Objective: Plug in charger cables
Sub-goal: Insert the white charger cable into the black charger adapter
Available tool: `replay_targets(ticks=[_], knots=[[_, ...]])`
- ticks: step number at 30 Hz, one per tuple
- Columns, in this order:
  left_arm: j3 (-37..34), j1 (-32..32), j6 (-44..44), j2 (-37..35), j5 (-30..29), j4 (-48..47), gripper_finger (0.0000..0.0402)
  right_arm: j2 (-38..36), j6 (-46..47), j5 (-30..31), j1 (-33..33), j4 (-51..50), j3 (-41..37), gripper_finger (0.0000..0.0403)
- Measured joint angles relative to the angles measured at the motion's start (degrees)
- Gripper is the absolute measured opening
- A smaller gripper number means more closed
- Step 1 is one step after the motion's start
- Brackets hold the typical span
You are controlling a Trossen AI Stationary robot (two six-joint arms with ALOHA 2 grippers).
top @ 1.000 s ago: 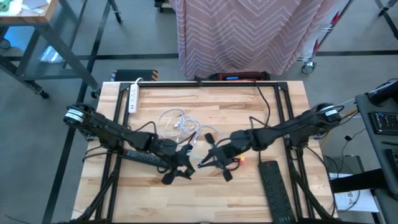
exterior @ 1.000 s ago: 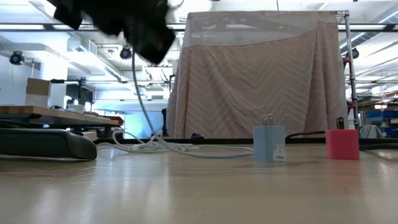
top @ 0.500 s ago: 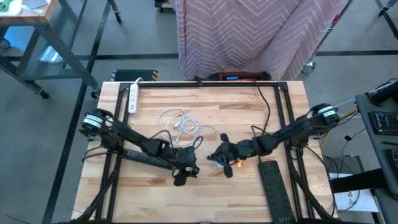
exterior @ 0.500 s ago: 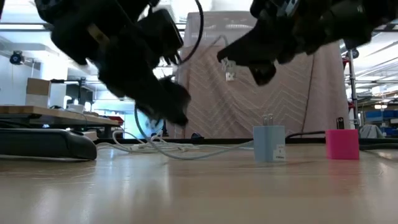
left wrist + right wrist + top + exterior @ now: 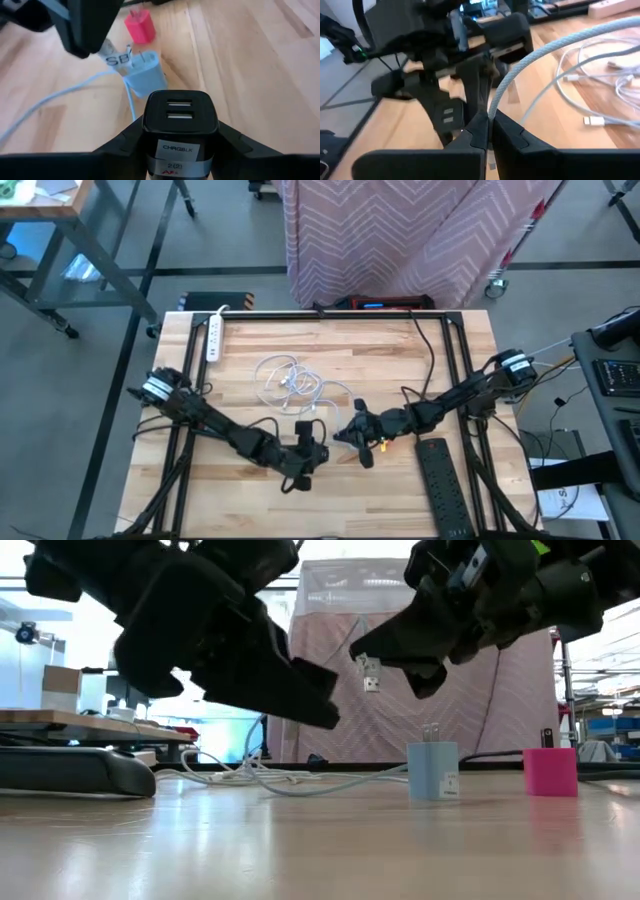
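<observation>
Low view shows the right gripper [image 5: 385, 665] pinched shut on a white charger cable [image 5: 330, 783], the metal USB connector [image 5: 371, 675] hanging just past its fingertips. We confirm this in the right wrist view, where the braided cord rises from between the closed fingers.

We find the left gripper [image 5: 180, 132] clamped on a black charger block [image 5: 180, 117], its two USB ports facing the right gripper. In the high view the two grippers sit near each other at about 6 o'clock of the table [image 5: 420, 500], left gripper [image 5: 305, 460] at 9 o'clock of the right gripper [image 5: 352, 435]. Connector and ports are not yet touching.

A light blue plug block [image 5: 433, 771] and a red-pink plug block [image 5: 551, 772] stand upright on the table, the red-pink one at 3 o'clock of the blue one in the low view. Loose white cords [image 5: 290, 380] lie coiled towards 12 o'clock of the grippers. A white power strip [image 5: 213, 335] lies at 10 o'clock and a black power strip [image 5: 445, 490] at 4 o'clock.

We judge the cable light and limp: it gives no resistance to bending, so any hold must sit right behind the rigid connector shell, as it does now. We judge the block small, hard and smooth-sided; a grip across its flat faces should stop it twisting. The connector tongue looks thin, so alignment must be square before pushing.
</observation>
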Motion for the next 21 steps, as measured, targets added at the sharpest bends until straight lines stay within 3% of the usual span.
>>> replay_targets(ticks=[14, 17, 21], knots=[[0.36, -0.66, -3.45, -1.05, 3.43, 0.31, 0.0138, -2.3, -8.54, -3.44, 0.0, 0.6, 0.0, 0.0], [0.38, -0.28, -8.7, -1.15, 7.19, -1.72, 0.0152, -2.5, -8.84, -5.05, -0.01, 0.44, 0.0, 0.0], [0.38, 1.68, -18.96, -1.17, 11.92, -13.24, 0.0147, -2.5, -9.68, -9.9, 0.02, 0.41, 0.0, 0.0]])
